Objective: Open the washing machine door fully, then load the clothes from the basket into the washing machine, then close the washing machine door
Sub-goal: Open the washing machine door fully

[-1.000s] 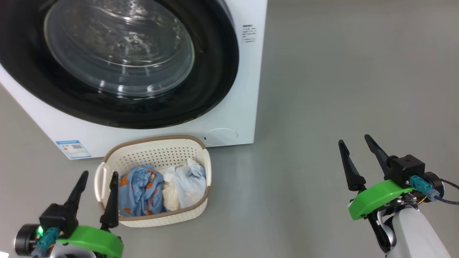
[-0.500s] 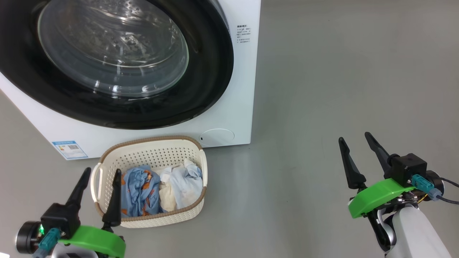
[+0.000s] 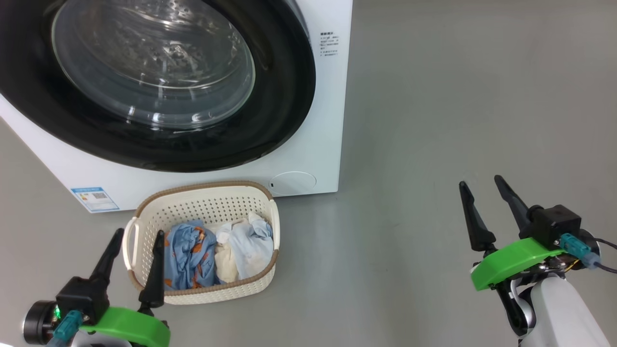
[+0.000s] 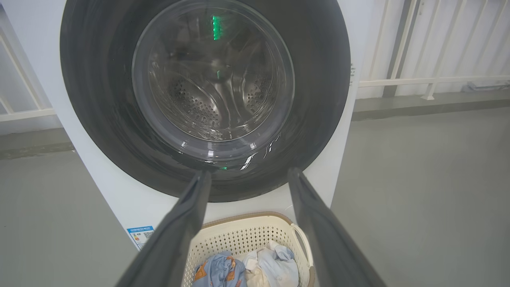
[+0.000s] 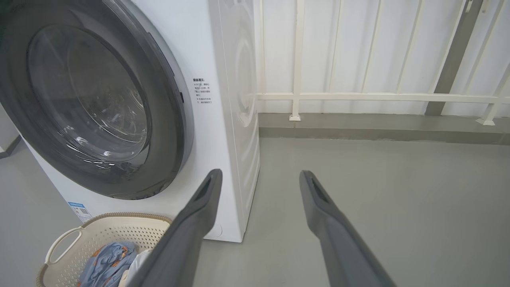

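Washing machine door sits shut on the washing machine, so I'd say step one isn't done. The basket is parked right below it, clothes inside, handy for loading. Left gripper and right gripper are both spread wide and empty.

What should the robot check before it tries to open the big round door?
1. Washing machine door is shut and waiting to be opened: ok.
2. Left tool is open and holds nothing: ok.
3. Right tool is open and holds nothing: ok.
4. Clothes are all inside the basket: ok.
5. A tool is at the door's edge, ready to pull: not ok. Both are apart from the door.
6. Basket is out of the door's swing: cannot tell. It stands on the floor right in front of the washing machine, below the door.
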{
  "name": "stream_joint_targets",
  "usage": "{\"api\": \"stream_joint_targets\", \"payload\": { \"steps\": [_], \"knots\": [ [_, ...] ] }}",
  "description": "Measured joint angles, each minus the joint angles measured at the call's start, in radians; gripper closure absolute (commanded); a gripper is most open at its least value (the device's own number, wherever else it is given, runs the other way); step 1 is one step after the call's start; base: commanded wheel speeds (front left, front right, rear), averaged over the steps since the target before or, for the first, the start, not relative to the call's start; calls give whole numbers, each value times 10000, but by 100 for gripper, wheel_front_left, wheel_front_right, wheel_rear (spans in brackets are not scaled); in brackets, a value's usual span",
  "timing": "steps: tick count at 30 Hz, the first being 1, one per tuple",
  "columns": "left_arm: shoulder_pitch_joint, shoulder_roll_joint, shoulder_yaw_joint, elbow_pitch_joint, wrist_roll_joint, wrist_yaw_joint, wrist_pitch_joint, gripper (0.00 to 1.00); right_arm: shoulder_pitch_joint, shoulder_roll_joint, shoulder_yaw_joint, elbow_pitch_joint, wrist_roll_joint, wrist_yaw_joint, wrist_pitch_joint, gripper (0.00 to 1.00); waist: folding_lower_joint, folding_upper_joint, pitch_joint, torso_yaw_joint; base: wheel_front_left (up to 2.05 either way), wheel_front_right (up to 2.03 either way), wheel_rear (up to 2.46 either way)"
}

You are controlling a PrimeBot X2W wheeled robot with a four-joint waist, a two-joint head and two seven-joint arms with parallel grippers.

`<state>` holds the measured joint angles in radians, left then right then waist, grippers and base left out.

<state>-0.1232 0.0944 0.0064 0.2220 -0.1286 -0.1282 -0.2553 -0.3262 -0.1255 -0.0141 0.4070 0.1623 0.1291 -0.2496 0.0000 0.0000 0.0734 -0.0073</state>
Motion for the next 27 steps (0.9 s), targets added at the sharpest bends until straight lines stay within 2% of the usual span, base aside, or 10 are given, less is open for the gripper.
{"api": "stream_joint_targets", "payload": {
  "steps": [9, 19, 27],
  "knots": [
    [34, -182, 184, -142, 23, 0, 0, 0, -264, -2, -180, -161, 487, 0, 0, 0, 0, 0, 80, 75, 0, 0, 0],
    [254, -437, 244, -351, 33, 4, 0, 0, -1945, -249, -412, -291, 1820, 0, -2, 0, 0, 0, 389, 297, 0, 0, 0],
    [222, -491, 167, -368, 123, 4, 0, 0, -3650, -297, -1287, -219, 4002, 0, 293, 0, 0, 0, 823, 640, 0, 0, 0]
  ]
}}
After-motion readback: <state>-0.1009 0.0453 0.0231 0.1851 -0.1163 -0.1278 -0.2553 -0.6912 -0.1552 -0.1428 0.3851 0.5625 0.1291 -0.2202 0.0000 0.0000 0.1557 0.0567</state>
